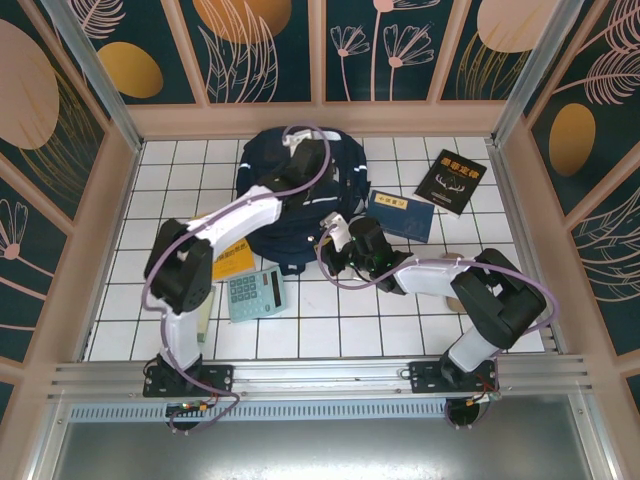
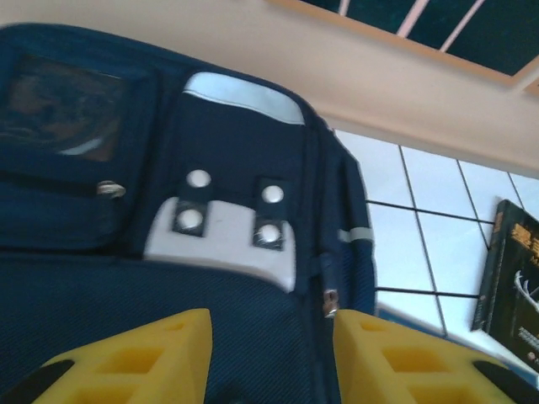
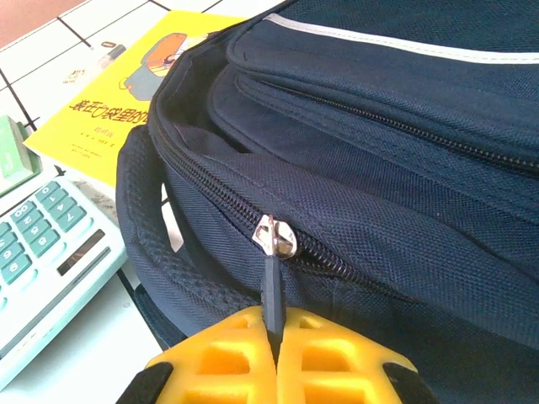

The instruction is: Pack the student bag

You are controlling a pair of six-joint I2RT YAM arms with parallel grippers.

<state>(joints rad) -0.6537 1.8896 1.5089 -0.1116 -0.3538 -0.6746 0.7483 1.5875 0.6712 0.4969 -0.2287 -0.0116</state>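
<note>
The student bag [image 1: 290,205], a navy-blue backpack, lies at the back middle of the tiled table. My left gripper [image 1: 303,152] hovers over its far top end. In the left wrist view its yellow fingers [image 2: 152,362] stand apart, open, with the bag's fabric [image 2: 244,337] and grey-white patch [image 2: 227,244] beyond them. My right gripper [image 1: 337,250] is at the bag's near right edge. In the right wrist view the right gripper [image 3: 276,341] is shut on the dark zipper pull [image 3: 271,286] hanging from the silver slider [image 3: 276,236] on the bag [image 3: 379,126].
A yellow booklet [image 1: 230,264] and a green calculator [image 1: 255,293] lie left of the bag's near end. A small blue booklet [image 1: 402,215] and a black book [image 1: 457,181] lie to its right. Wooden walls ring the table.
</note>
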